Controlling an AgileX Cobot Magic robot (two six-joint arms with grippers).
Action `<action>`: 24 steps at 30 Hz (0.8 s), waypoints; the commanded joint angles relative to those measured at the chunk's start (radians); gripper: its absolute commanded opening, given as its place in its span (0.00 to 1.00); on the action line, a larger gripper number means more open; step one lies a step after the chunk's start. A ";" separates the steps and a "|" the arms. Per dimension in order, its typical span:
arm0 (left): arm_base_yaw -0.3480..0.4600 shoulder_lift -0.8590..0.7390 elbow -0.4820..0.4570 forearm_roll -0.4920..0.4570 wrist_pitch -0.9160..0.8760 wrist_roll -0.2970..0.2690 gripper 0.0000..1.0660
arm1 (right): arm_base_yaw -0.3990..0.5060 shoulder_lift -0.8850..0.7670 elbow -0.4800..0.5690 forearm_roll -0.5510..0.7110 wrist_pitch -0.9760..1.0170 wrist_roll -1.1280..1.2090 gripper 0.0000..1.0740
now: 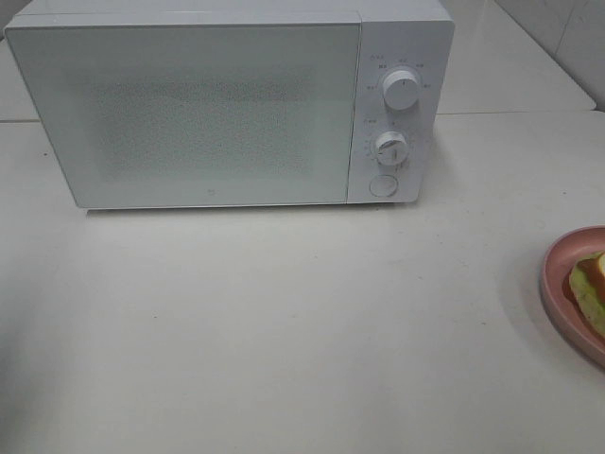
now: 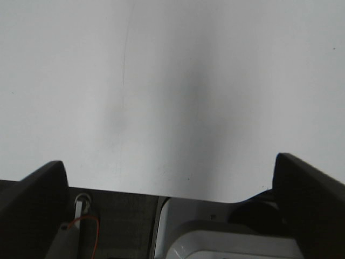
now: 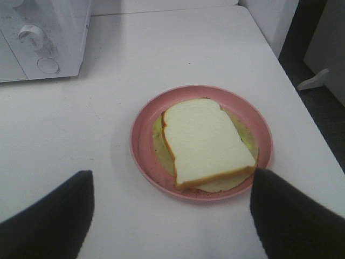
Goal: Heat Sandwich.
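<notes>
A sandwich [image 3: 207, 141] with a pale bread slice on top and green showing beneath lies on a round pink plate [image 3: 144, 156], at the right edge of the overhead frame. A closed white microwave [image 1: 189, 104] fills the upper left, standing on a white table [image 1: 284, 331]. The right gripper [image 3: 171, 216] is spread wide above the plate, empty. The left gripper [image 2: 170, 178] is likewise released, over bare tabletop.

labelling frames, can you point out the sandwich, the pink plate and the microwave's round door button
sandwich [image 3: 207, 141], right wrist view, middle of the top bread slice
pink plate [image 3: 141, 145], right wrist view, bare rim
round door button [image 1: 383, 184], exterior high view, centre of the button
</notes>
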 commanded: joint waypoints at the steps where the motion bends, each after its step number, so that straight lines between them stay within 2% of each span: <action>1: 0.000 -0.141 0.058 -0.001 -0.046 0.001 0.91 | -0.003 -0.027 0.003 0.000 -0.010 -0.007 0.71; 3: 0.000 -0.261 0.095 -0.001 -0.055 0.015 0.91 | -0.003 -0.027 0.003 0.000 -0.010 -0.007 0.71; 7: 0.000 -0.382 0.128 -0.001 -0.055 0.038 0.91 | -0.003 -0.027 0.003 0.000 -0.010 -0.007 0.71; 8: 0.000 -0.469 0.142 -0.001 -0.057 0.041 0.91 | -0.003 -0.027 0.003 0.000 -0.010 -0.007 0.71; 11: 0.000 -0.545 0.151 -0.001 -0.061 0.057 0.91 | -0.003 -0.027 0.003 0.000 -0.010 -0.007 0.71; 13: 0.000 -0.655 0.151 -0.001 -0.063 0.077 0.91 | -0.003 -0.027 0.003 0.000 -0.010 -0.007 0.71; 24: 0.000 -0.965 0.172 0.019 -0.019 0.080 0.91 | -0.003 -0.027 0.003 0.000 -0.010 -0.007 0.71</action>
